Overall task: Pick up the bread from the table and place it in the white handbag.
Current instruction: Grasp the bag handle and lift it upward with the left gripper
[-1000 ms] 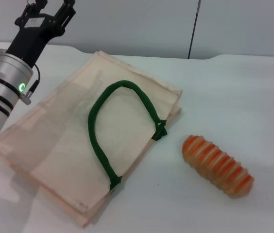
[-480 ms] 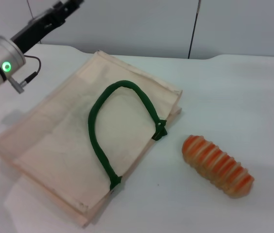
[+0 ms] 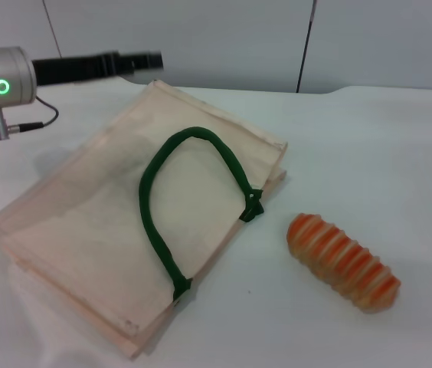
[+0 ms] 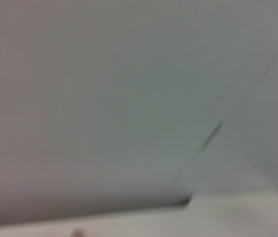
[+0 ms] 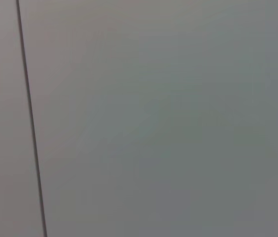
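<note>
On the counter (image 3: 369, 138), at near right, the bread (image 3: 344, 261) lies free, just beside the white handbag (image 3: 109, 230), which lies flat with its green rope handle (image 3: 162, 222) on top. Left end effector (image 3: 128, 61) reaches sideways above the bag's far edge; its finger spread cannot be told. Risk: the flat, closed mouth may block insertion, so the loaf could roll off.

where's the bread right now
In the head view the bread lies on the table toward the robot's right, just beside the white handbag near its green handle tab, not touching it and held by neither tool.
</note>
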